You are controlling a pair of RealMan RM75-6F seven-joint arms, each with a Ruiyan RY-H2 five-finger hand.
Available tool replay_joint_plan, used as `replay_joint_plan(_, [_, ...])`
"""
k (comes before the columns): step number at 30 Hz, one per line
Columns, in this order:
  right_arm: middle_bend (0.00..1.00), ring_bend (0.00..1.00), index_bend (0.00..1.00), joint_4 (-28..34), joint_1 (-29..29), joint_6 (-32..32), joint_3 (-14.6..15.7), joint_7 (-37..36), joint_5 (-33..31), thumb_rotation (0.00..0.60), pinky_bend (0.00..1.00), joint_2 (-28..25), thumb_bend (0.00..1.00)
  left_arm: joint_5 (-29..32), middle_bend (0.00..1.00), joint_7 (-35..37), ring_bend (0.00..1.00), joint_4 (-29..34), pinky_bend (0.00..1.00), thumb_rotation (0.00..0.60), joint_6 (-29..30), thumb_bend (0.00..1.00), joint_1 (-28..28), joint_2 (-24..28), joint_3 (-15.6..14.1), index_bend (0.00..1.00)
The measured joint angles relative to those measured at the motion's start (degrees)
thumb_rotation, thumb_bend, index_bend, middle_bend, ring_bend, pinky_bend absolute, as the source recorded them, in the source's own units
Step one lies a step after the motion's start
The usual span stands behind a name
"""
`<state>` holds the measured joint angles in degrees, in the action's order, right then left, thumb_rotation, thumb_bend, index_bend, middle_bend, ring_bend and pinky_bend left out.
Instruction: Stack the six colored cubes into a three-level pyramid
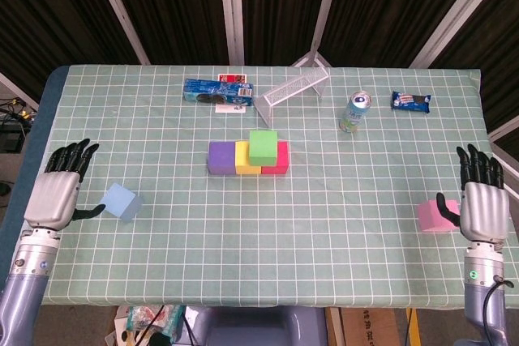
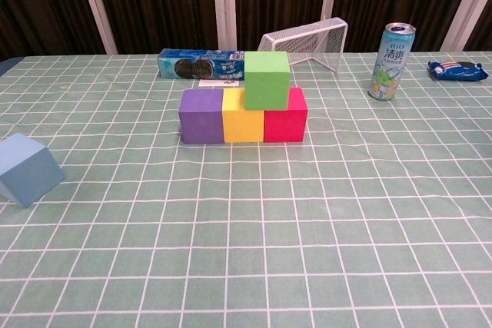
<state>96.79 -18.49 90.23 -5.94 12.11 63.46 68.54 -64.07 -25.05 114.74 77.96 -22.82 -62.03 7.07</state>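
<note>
A purple cube, a yellow cube and a red cube stand in a row at mid-table. A green cube sits on top, over the yellow and red ones. The light blue cube lies at the left; my left hand hovers open just left of it. The pink cube lies at the right edge, with my right hand open beside it, thumb in front of the cube. Neither hand appears in the chest view.
Along the back stand a blue cookie pack, a small white wire goal, a drink can and a blue snack packet. The checked green tablecloth covers the table.
</note>
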Motion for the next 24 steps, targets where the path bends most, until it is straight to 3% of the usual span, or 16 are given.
replay_joint_plan(6, [0.00,0.00,0.00,-4.40,1.43,-1.51,-0.52,-4.46,2.40,0.600,0.00,1.24,0.38,0.00,0.00,-1.01,0.00,-1.26,0.00,0.600,-5.39,0.00,-1.54,2.38,-0.95,0.00])
replay_joint_plan(14, [0.00,0.00,0.00,-5.15,2.11,-4.96,-1.88,-5.52,2.21,0.600,0.00,1.80,0.38,-0.77,0.00,-4.17,0.00,-6.47,0.00,0.600,-15.61,0.00,-5.61,5.70,-3.07,0.00])
replay_joint_plan(24, [0.00,0.00,0.00,-4.57,2.93,-7.03,-3.46,-5.63,1.64,0.600,0.00,1.92,0.38,0.16,0.00,-5.53,0.00,-15.89,0.00,0.600,-22.85,0.00,-8.16,2.62,-6.25,0.00])
